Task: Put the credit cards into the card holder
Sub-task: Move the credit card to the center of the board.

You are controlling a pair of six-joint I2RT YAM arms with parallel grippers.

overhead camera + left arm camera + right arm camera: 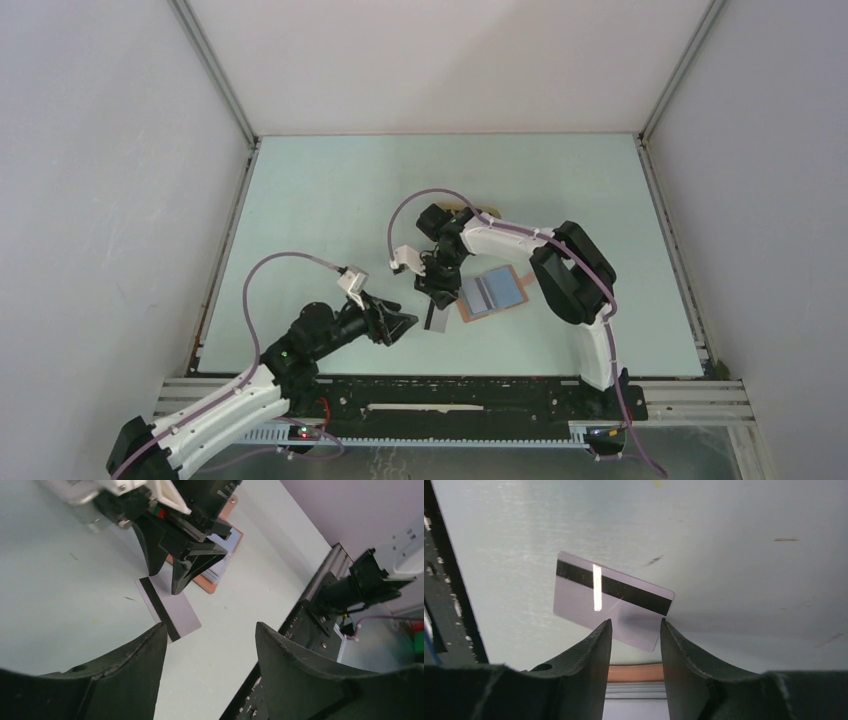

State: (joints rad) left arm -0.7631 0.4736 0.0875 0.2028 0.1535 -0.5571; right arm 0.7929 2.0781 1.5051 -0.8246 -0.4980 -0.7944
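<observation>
Near edge: black rail (450, 395). Pale green table (330, 190) is enclosed by grey walls (100, 150) on 3 sides. L gripper (210, 627): fingers spread wide, nothing held. 1 card (589, 600), whitish w/ dark stripe, is seen flat on table just beyond. R gripper (635, 622) is set over it, fingers narrow, not clamped. 1 wallet (492, 293), opened, just right of card.
</observation>
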